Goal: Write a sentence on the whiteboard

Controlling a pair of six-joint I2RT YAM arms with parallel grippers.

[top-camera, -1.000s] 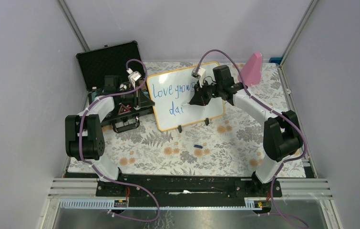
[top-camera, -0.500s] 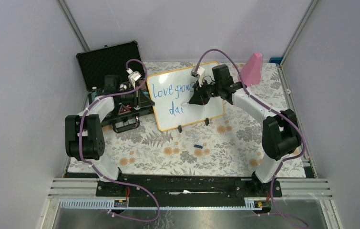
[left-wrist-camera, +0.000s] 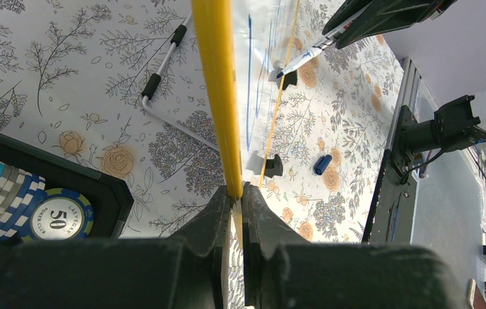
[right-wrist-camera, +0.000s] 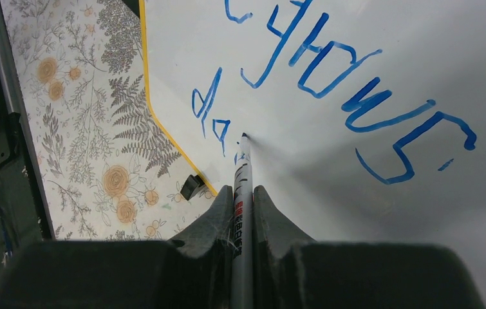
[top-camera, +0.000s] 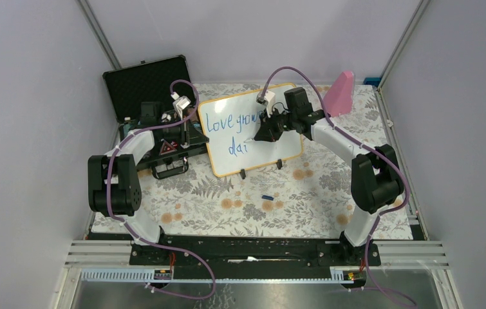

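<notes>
Stiff, light and likely tippy, the orange-rimmed white whiteboard (top-camera: 227, 161) was clamped at its rim by the left gripper (left-wrist-camera: 235, 193); the right gripper (right-wrist-camera: 243, 193) clenched a slim white marker (right-wrist-camera: 242, 168).

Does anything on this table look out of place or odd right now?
Only a small blue cap-like piece lies loose on the floral table cover, in front of the orange-rimmed whiteboard. Nothing looks spilled or damaged.

Top camera looks down — both wrist cameras close on the whiteboard (top-camera: 262, 158).
</notes>
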